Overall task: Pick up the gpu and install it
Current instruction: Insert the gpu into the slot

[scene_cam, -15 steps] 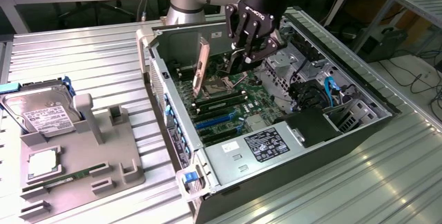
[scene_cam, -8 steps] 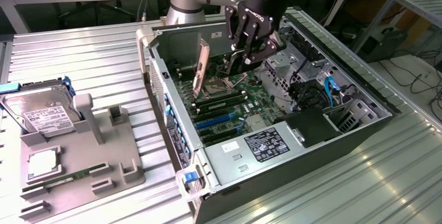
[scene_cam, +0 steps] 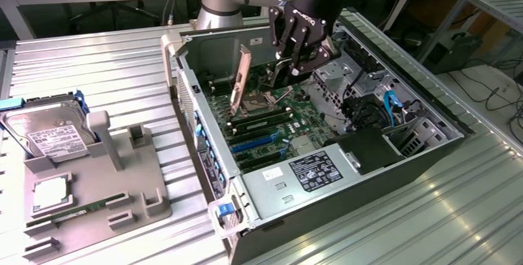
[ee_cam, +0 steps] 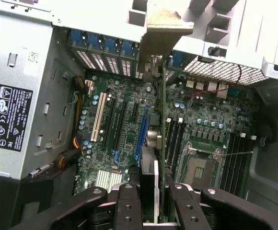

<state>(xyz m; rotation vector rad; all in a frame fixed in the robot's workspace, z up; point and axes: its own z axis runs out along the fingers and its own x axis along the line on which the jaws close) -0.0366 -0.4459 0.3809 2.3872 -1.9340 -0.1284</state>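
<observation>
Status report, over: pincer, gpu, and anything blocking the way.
Pincer shut on gpu, inside open computer case. Card edge-on above motherboard, seating not confirmable. No obstruction visible; hard drive on tray outside.

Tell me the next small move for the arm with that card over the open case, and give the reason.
Probably a small, straight lowering toward the motherboard. The gripper is shut on the gpu, which stands on edge inside the open computer case, above the motherboard, with its pale bracket clear of the rear wall. I cannot tell whether its edge is exactly over a slot, so go slowly.
</observation>
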